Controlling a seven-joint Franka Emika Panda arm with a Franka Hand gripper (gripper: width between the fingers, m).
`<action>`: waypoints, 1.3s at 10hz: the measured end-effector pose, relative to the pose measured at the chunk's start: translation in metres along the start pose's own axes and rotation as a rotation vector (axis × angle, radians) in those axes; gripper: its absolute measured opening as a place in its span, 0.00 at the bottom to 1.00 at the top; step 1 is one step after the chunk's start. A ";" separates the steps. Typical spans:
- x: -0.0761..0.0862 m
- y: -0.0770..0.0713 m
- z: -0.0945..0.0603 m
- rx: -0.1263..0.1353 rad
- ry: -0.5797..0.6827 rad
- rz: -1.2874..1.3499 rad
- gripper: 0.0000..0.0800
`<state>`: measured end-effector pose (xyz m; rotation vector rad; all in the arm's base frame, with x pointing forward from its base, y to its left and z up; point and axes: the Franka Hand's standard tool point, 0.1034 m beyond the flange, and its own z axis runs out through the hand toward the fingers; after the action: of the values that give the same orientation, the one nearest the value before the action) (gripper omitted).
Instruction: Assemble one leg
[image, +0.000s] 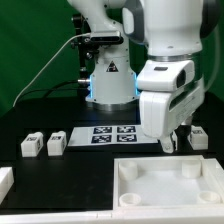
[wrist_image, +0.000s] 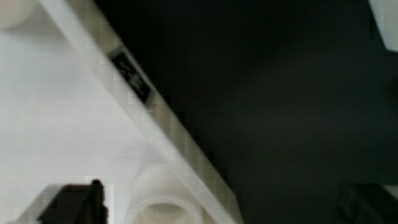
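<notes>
Black table (image: 70, 180), green backdrop. Arm reaches straight down at exterior view's right; gripper (image: 176, 145) over tray (image: 126, 168) far rim, fingers spread, empty; leg (image: 198, 137) just beside.

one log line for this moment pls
claw: open, empty | position: low at back rim of tray | nearest leg: beside claw, not held | two more legs: exterior view's left

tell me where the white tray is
The white tray lies at the front on the exterior view's right, close by the gripper, right of the marker board.
</notes>
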<state>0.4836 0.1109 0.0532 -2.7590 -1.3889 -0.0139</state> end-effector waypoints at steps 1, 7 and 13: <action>0.006 -0.006 -0.002 0.009 0.009 0.149 0.81; 0.025 -0.035 0.002 0.054 0.003 0.862 0.81; 0.024 -0.061 0.006 0.125 -0.234 0.855 0.81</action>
<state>0.4490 0.1666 0.0502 -3.0534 -0.1217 0.4167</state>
